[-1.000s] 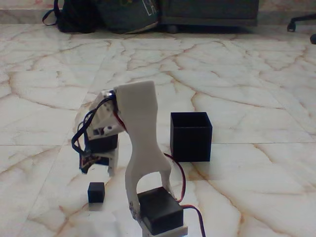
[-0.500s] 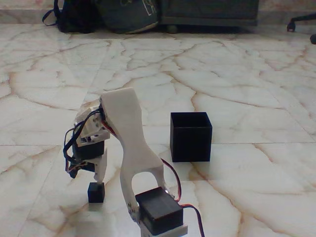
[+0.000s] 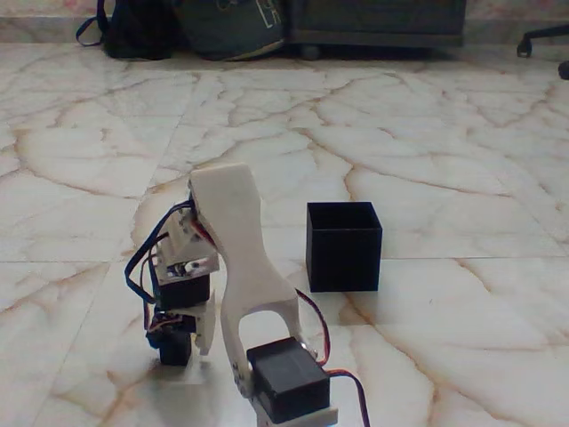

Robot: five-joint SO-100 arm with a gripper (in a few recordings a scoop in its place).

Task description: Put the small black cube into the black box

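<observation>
**Fingers down at the small cube**

Fingers sit low on the marble floor, around the small black cube; whether they grip it I cannot tell. Right and farther back stands the black box, upright, well apart, open floor between. Bags lie far off. White arm rises near.
</observation>
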